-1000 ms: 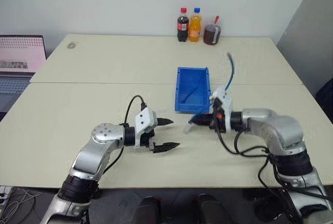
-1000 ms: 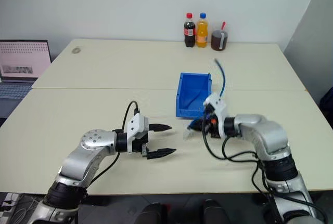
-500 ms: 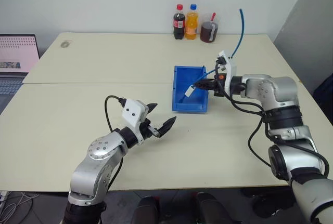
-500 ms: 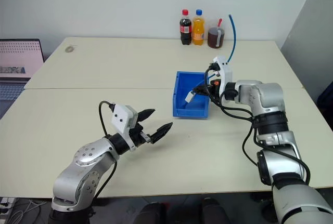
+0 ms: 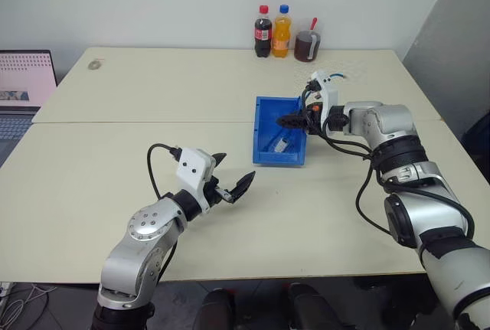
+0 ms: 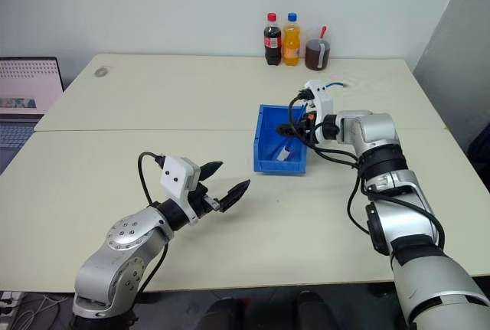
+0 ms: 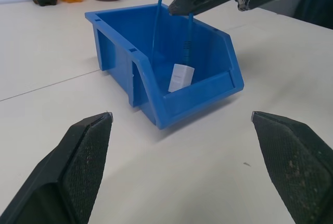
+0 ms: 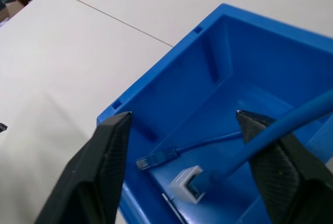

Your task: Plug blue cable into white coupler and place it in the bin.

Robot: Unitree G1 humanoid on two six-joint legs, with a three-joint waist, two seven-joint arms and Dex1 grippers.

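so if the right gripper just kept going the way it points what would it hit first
Probably the bin's left wall; the white coupler and blue cable lie on the floor, and the right gripper is open above them. Depth is unclear.

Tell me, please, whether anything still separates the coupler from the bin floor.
Nothing visible does. The coupler, with the cable plugged in, already lies inside the bin, below the open right gripper.
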